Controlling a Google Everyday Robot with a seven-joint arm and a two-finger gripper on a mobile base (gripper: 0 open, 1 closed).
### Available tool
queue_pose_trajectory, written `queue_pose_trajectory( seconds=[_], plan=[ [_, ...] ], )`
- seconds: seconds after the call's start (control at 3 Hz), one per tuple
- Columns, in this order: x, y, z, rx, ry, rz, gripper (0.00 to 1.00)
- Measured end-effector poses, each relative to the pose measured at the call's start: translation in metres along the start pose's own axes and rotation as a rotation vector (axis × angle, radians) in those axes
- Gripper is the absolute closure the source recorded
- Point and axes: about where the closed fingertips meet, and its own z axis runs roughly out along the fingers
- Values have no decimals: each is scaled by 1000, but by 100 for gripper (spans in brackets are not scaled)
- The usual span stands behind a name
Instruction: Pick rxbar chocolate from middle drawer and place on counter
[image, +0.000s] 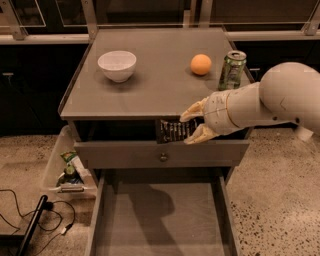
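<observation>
My gripper (192, 127) hangs just in front of the counter's (150, 95) front edge, right of centre. Its pale fingers are shut on the rxbar chocolate (172, 131), a flat black bar with pale lettering stripes, held roughly level and pointing left. The bar sits at the height of the counter's front rim, above the grey drawer front with the round knob (163, 157). Below, the middle drawer (160, 220) is pulled far out, showing a bare grey floor with the arm's shadow on it.
On the counter stand a white bowl (117, 65) at back left, an orange (200, 64) and a green soda can (232, 70) at back right. A white bin (65, 170) with items sits on the floor at left, beside black cables (35, 220).
</observation>
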Motion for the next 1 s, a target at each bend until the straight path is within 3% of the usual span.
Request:
queue_pose_trajectory(
  seconds=[0.33,1.0],
  plan=[
    [-4,-31,1,26,-41,-38,100],
    [-19,-118,46,-11,-225,-117,100]
  ],
)
